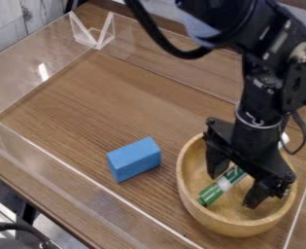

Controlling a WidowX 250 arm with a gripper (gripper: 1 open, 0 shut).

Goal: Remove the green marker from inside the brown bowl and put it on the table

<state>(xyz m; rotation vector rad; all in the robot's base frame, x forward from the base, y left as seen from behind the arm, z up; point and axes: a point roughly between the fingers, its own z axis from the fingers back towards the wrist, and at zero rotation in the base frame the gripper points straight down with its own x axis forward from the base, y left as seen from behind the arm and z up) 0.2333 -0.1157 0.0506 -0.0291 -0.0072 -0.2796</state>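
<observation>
While poised low over the bowl, gripper released, nothing grasped | marker inside bowl, near right of table, slanting beneath fingers | best centred across barrel, lowered gently clear of rim, then closed squarely

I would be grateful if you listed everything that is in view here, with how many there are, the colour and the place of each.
brown bowl: one, light brown, on the table at the lower right of the picture
green marker: one, green and white, inside the bowl, partly hidden by the gripper
blue block: one, blue, on the table to the picture's left of the bowl
table: one, brown wood grain, under the bowl and block
low walls: several, clear, along the table's edges
dark cable: one visible, black, lower left corner
gripper: one, black, open, its fingers down in the bowl at the marker
arm: one, partly visible, dark, coming in from the top right
</observation>
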